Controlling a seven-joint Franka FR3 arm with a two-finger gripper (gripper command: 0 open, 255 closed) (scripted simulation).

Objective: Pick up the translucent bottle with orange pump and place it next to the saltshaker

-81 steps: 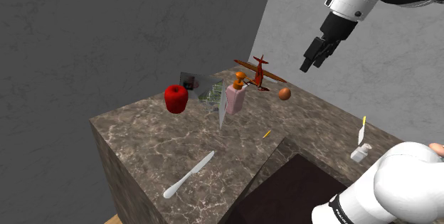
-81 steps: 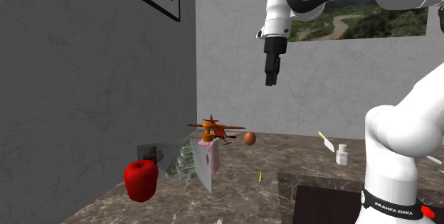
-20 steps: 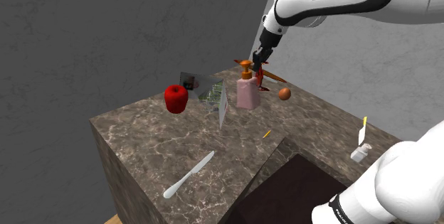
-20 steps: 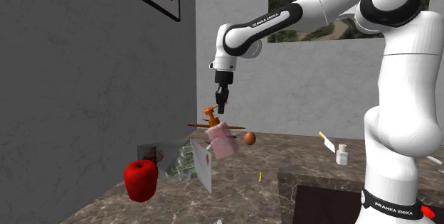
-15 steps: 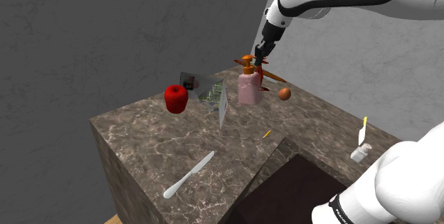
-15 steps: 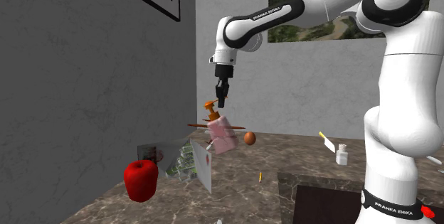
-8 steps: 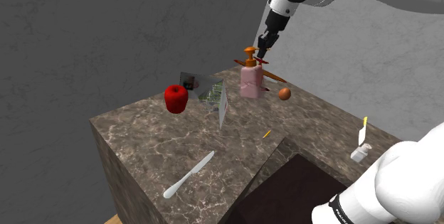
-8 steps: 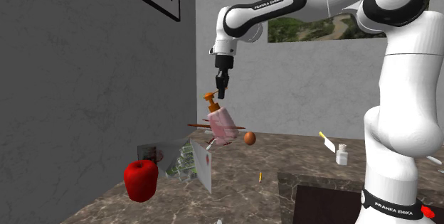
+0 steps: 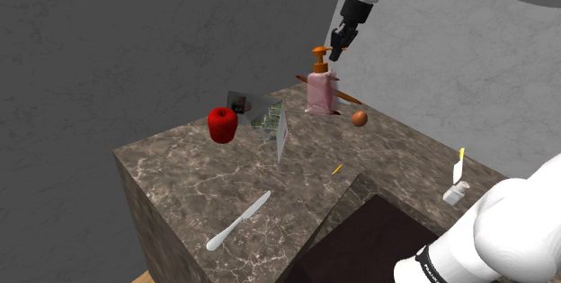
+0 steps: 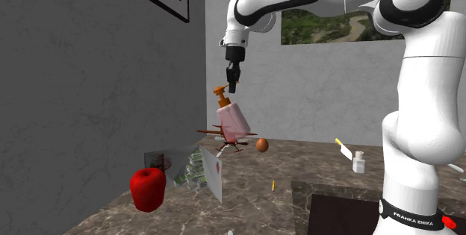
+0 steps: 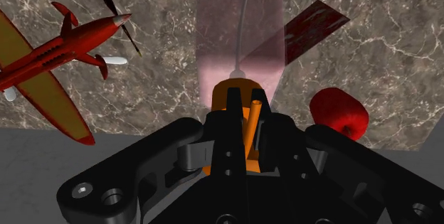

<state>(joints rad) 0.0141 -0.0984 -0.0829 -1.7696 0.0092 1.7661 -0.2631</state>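
A translucent pink bottle (image 9: pixel 319 91) with an orange pump (image 9: pixel 319 54) hangs in the air above the marble tabletop (image 9: pixel 207 182), slightly tilted. My gripper (image 9: pixel 337 49) is shut on the pump head and carries it. In the second exterior view the bottle (image 10: pixel 234 120) dangles below the gripper (image 10: pixel 232 86), over the toy plane (image 10: pixel 228 135). In the wrist view the black fingers (image 11: pixel 274 141) clasp the orange pump (image 11: pixel 242 109), with the bottle body (image 11: pixel 238 38) beyond them. The small white saltshaker (image 9: pixel 454 194) stands near the stand, also seen as the saltshaker (image 10: pixel 359 161) at the second exterior view's right.
A red toy plane (image 9: pixel 333 99), a brown egg-like ball (image 9: pixel 360 119), a red apple (image 9: pixel 222 124) and an upright picture card (image 9: pixel 280 133) crowd the far part of the table. A white knife (image 9: pixel 238 220) lies near the front. A yellow-tipped white tool (image 9: pixel 459 164) leans by the saltshaker.
The gripper has risen with the bottle, which now hangs well above the table and the toy plane. Nothing else on the table moved.
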